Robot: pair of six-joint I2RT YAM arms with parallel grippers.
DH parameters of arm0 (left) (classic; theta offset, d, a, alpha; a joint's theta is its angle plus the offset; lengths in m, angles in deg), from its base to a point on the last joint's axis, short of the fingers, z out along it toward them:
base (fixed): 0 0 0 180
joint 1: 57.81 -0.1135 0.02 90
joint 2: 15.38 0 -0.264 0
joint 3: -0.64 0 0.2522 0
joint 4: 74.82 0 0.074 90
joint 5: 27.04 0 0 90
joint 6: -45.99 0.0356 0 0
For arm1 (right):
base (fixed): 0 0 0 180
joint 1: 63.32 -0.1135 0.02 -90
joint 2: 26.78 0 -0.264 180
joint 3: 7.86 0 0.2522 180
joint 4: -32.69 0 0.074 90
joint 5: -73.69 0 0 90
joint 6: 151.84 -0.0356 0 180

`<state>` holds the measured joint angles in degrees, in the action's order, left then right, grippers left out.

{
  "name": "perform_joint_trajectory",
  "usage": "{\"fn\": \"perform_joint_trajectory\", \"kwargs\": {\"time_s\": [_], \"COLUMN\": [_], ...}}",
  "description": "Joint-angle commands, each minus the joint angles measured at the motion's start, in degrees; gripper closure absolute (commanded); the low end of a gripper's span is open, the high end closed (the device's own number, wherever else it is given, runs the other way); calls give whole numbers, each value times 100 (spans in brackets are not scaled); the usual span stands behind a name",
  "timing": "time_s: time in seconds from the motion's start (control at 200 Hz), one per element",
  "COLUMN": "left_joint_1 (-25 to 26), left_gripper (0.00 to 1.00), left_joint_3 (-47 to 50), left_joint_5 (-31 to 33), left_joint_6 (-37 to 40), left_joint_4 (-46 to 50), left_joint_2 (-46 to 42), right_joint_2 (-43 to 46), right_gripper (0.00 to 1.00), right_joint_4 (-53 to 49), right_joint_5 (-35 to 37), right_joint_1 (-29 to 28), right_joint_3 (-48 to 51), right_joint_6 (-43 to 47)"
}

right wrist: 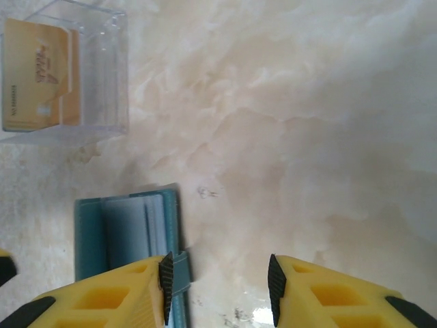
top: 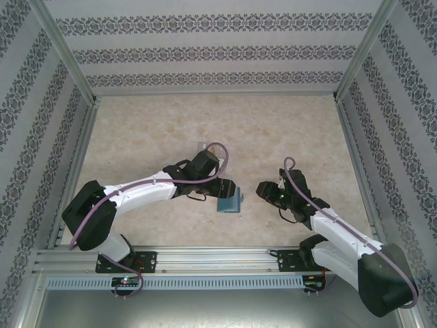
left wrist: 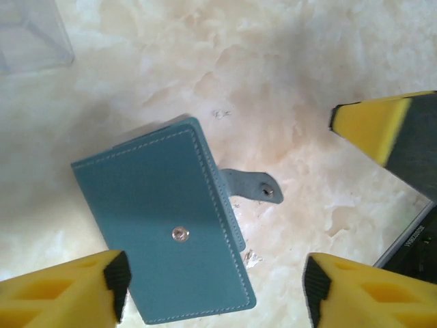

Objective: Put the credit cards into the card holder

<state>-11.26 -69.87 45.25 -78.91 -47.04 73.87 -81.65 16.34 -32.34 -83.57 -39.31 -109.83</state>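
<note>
The teal card holder [top: 229, 203] lies on the table between both grippers. In the left wrist view the card holder [left wrist: 171, 219] lies folded, snap stud up, its strap tab [left wrist: 254, 184] sticking out unfastened. My left gripper [left wrist: 215, 290] hangs open just above it, one finger over its near corner. In the right wrist view the card holder [right wrist: 126, 232] gapes slightly and shows grey-blue pockets. My right gripper [right wrist: 218, 287] is open on its right side, the left fingertip [right wrist: 166, 283] clear of the strap. An orange-tan credit card [right wrist: 37, 75] stands inside a clear plastic box [right wrist: 68, 72].
The clear box [top: 202, 146] sits just beyond the left wrist. Patterned walls and metal posts [top: 65, 48] enclose the marbled table [top: 287, 130] on three sides. The right gripper's yellow finger [left wrist: 382, 126] reaches into the left wrist view.
</note>
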Motion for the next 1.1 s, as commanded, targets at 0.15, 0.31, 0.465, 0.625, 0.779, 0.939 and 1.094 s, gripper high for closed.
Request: {"fn": "perform_joint_trajectory", "kwargs": {"time_s": [0.15,0.31,0.465,0.625,0.779,0.939,1.094], "left_joint_1": [285,284,289,287,289,289,294], "left_gripper": [52,57,64,67,67,67,61], "left_joint_3": [-375,-697,-971,-1210,-1378,-1441,-1377], "left_joint_5": [-102,-9,-350,-623,-748,-771,-922], "left_joint_6": [-85,-58,-55,-59,-82,-88,-139], "left_joint_4": [217,554,446,287,321,373,181], "left_joint_2": [590,971,1288,1563,1800,1826,1687], "right_joint_2": [-377,-394,-246,-122,-105,-155,-225], "right_gripper": [57,56,57,56,56,56,54], "right_joint_4": [294,391,390,435,417,462,461], "right_joint_5": [-1118,-1314,-1242,-1333,-1365,-1348,-1332], "right_joint_1": [455,499,568,602,644,667,678], "right_joint_3": [-23,-14,99,139,126,139,134], "right_joint_6": [203,215,188,211,214,167,189]}}
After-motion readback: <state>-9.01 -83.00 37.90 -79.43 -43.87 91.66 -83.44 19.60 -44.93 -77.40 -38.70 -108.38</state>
